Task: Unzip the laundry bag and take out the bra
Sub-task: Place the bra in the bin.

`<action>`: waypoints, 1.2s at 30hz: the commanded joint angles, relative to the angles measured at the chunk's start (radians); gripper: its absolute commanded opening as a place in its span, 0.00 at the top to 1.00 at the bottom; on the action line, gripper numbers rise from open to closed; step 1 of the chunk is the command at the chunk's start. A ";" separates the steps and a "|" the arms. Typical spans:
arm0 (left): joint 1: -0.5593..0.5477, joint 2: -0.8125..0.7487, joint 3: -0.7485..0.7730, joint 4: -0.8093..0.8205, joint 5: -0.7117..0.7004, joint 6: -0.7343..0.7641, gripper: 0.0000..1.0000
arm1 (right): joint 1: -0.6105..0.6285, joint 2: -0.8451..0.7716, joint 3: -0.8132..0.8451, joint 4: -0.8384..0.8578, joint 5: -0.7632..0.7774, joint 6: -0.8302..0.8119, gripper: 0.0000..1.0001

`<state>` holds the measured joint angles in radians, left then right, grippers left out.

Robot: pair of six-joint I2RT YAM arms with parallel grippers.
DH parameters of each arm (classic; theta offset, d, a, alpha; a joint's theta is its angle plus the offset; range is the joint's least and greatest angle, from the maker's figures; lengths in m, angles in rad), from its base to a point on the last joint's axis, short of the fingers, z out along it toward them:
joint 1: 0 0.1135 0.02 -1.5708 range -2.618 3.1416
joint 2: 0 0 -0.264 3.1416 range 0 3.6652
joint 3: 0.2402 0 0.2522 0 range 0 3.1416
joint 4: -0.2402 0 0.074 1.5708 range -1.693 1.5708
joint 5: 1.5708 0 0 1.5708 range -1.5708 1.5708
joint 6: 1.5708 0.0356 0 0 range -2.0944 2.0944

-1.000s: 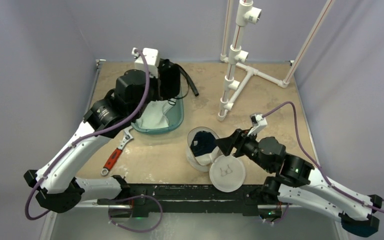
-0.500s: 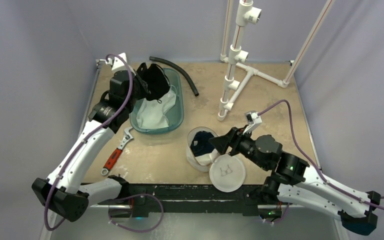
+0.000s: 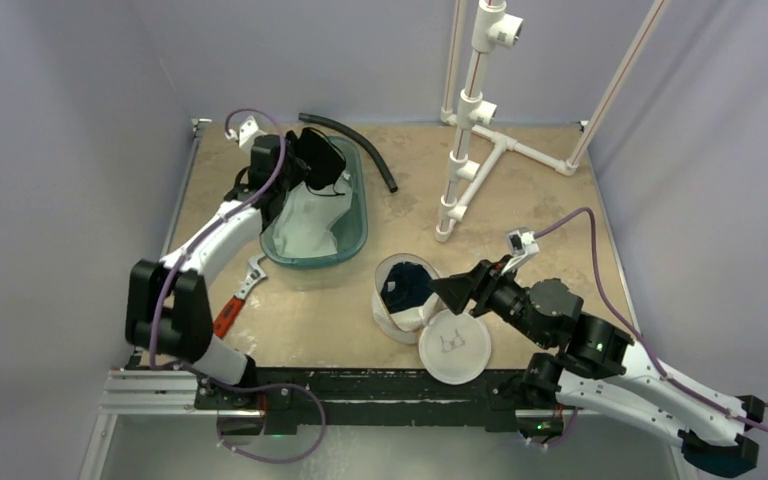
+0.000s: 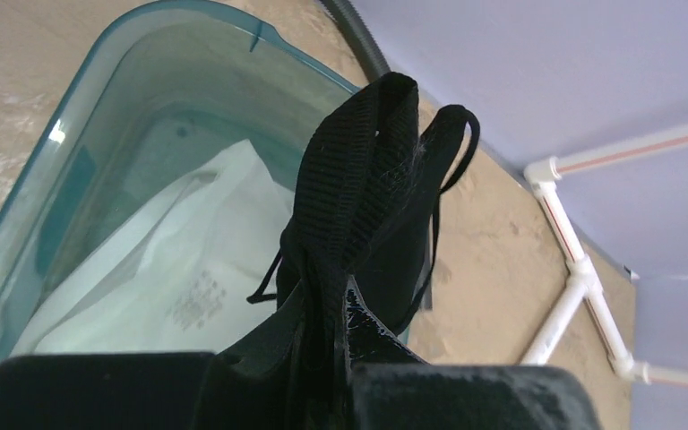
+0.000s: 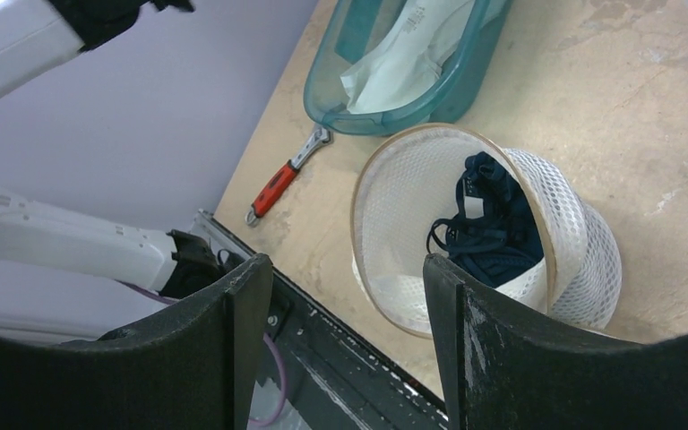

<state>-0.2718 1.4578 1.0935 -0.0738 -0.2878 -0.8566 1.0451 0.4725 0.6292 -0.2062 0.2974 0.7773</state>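
The white mesh laundry bag (image 3: 390, 310) lies open at the front middle, and its round lid (image 3: 454, 345) with the bra outline is folded flat toward the near edge. A dark navy garment (image 5: 493, 233) lies inside the bag (image 5: 573, 233). My left gripper (image 3: 310, 172) is shut on a black bra (image 3: 322, 160) and holds it above the far end of the teal tub (image 3: 357, 232). In the left wrist view the bra (image 4: 367, 170) hangs from the gripper (image 4: 340, 305). My right gripper (image 3: 450, 290) is open and empty beside the bag's mouth (image 5: 349, 296).
A white cloth (image 3: 310, 225) lies in the teal tub (image 4: 72, 161). A red-handled wrench (image 3: 232, 305) lies left of the bag. A black hose (image 3: 355, 140) curves behind the tub. A white PVC pipe stand (image 3: 465, 150) rises at the back right.
My left arm has dropped its wrist from high above the tub to low over the tub's far end, still holding the black bra. My right gripper stayed in place.
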 commanded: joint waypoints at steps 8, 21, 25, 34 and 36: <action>0.101 0.328 0.140 0.268 0.174 -0.073 0.86 | -0.004 0.005 0.010 -0.074 0.025 -0.021 0.34; 0.100 0.188 0.205 -0.018 0.013 0.185 0.32 | -0.004 -0.002 0.005 -0.092 0.042 -0.055 0.34; 0.068 0.211 0.274 -0.123 0.008 0.299 0.32 | -0.004 0.004 0.000 -0.086 0.042 -0.062 0.34; -0.124 0.513 0.633 -0.414 -0.184 0.651 0.32 | -0.005 0.025 -0.010 -0.078 0.042 -0.065 0.34; -0.129 0.572 0.698 -0.478 -0.192 0.704 0.32 | -0.004 0.022 -0.008 -0.083 0.043 -0.064 0.34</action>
<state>-0.3779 1.9244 1.6699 -0.3653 -0.4007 -0.3447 1.0447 0.4923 0.6277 -0.3023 0.3229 0.7319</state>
